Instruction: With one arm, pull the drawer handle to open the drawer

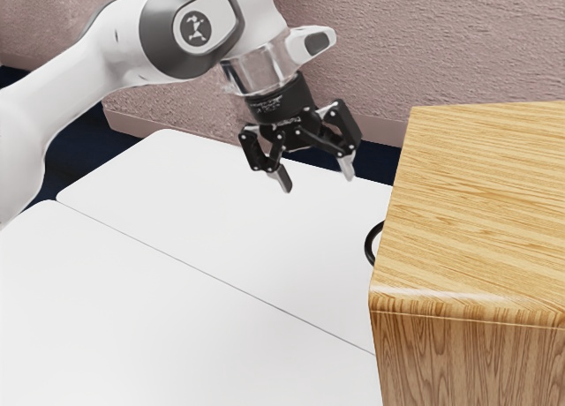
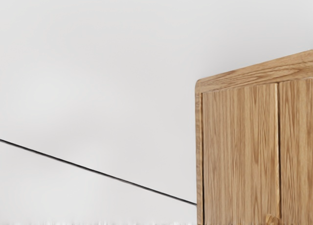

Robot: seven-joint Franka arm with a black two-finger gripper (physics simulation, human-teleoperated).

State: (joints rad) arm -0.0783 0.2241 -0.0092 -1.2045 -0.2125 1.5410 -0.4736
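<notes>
A light wooden cabinet (image 1: 481, 247) stands at the exterior view's right on the white table (image 1: 177, 274). A black ring handle (image 1: 372, 242) sticks out from its face toward the arm. My black gripper (image 1: 316, 176) hangs open above the table, up and to the left of the handle, apart from it, with nothing between its fingers. In the wrist view the cabinet's panelled front (image 2: 254, 151) stands upright beside the white table top (image 2: 98, 88); a small wooden knob (image 2: 270, 219) shows at its lower edge.
A thin dark seam (image 1: 221, 278) runs across the white table between two slabs. A pinkish textured wall (image 1: 424, 44) stands behind, with dark floor (image 1: 71, 146) at the exterior view's left.
</notes>
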